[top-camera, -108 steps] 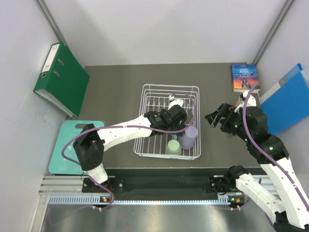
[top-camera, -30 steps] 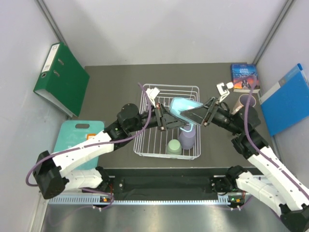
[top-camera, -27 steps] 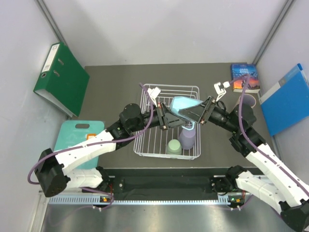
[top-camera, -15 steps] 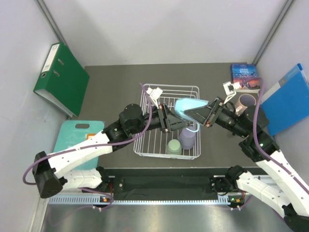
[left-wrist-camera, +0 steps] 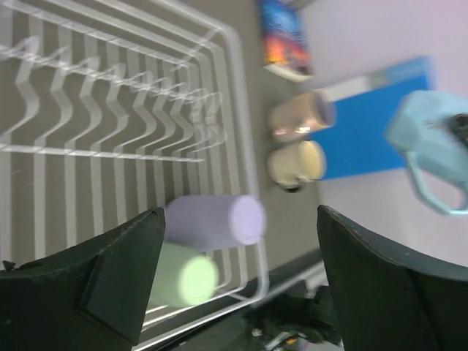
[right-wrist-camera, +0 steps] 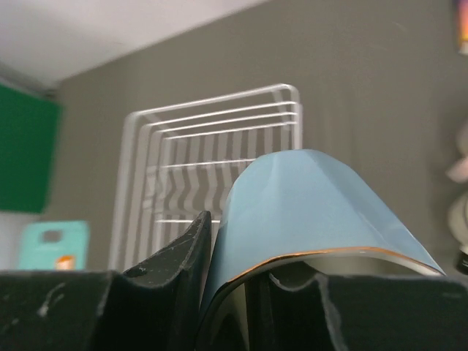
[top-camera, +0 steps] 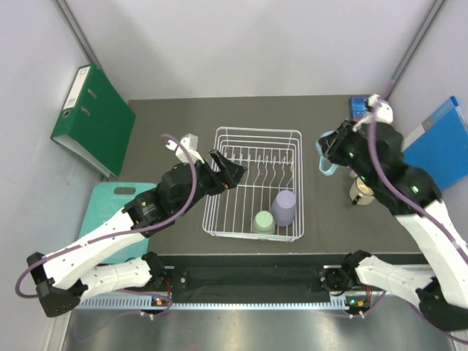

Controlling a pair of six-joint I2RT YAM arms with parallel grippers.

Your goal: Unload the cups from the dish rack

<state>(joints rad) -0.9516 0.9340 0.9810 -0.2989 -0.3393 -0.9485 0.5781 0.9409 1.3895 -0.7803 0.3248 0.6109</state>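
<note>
Blue mug (right-wrist-camera: pixel 307 197) hangs pinched by its wall in the right gripper (right-wrist-camera: pixel 227 252), at the dish rack's (top-camera: pixel 257 131) 3 o'clock. It should go down upright, seemingly at 11 o'clock of the cream cup (top-camera: pixel 360 192), without bumping it. The left gripper (top-camera: pixel 227 167) gapes wide at the rack's 9 o'clock.

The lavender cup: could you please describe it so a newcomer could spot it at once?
Find the white wire dish rack on the dark table. Two cups sit side by side in its near right corner. The lavender cup is the right-hand one, beside the sage green cup.
</note>
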